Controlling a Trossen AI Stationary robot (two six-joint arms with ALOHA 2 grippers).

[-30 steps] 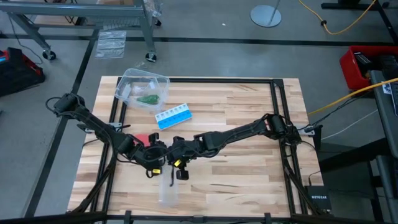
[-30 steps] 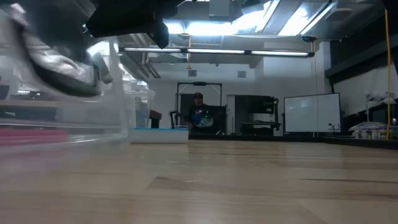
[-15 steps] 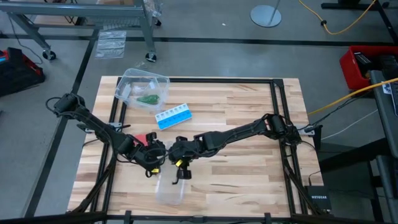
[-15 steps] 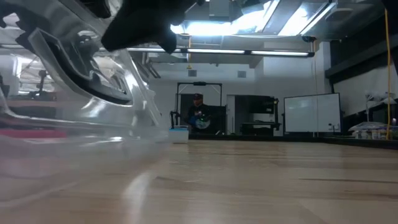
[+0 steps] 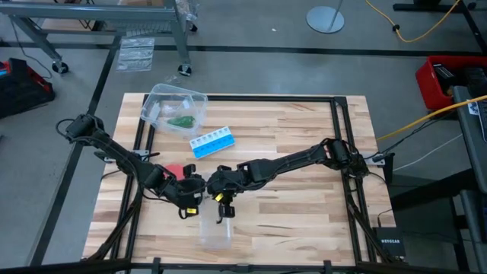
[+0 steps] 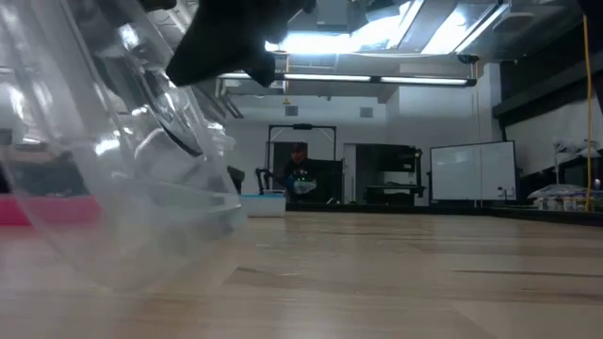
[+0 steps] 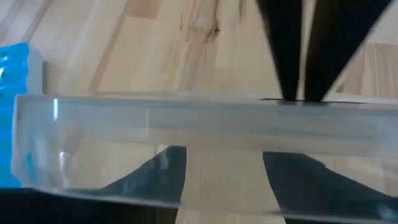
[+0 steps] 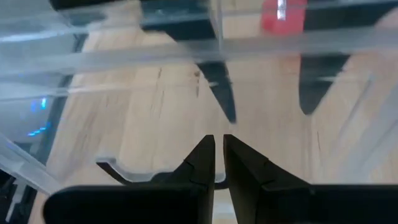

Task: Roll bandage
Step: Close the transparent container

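The dark green bandage point(image 5: 181, 120) lies as a small bundle inside a clear tub point(image 5: 156, 103) at the table's far left, with no gripper near it. Both grippers meet at the near middle around a clear plastic lid point(image 5: 213, 234). My right gripper point(image 5: 222, 210) point(image 8: 218, 158) is shut on the lid. My left gripper point(image 5: 194, 202) point(image 7: 224, 180) is open, with its fingers spread behind the lid's rim point(image 7: 186, 121). My right gripper pinches the lid's thin edge point(image 8: 163, 178) between its two fingers, which slant down from the table's far right. The lid hangs below them, steeply tilted, with its lower end point(image 6: 141, 278) close to the table. Whether my left gripper touches the lid, I cannot tell.
A blue-and-white pill box point(image 5: 211, 143) lies beyond the grippers, and a red round disc point(image 5: 173, 168) sits by the left arm. The table's right half is bare wood point(image 5: 304, 205). A person stands in the room far behind the table point(image 6: 300, 174).
My right gripper has tipped further downward while moving slightly down and sideways. The clear lid in it has swung from lying almost level to a steep tilt, its lower end sinking toward the table. My left gripper has kept still.
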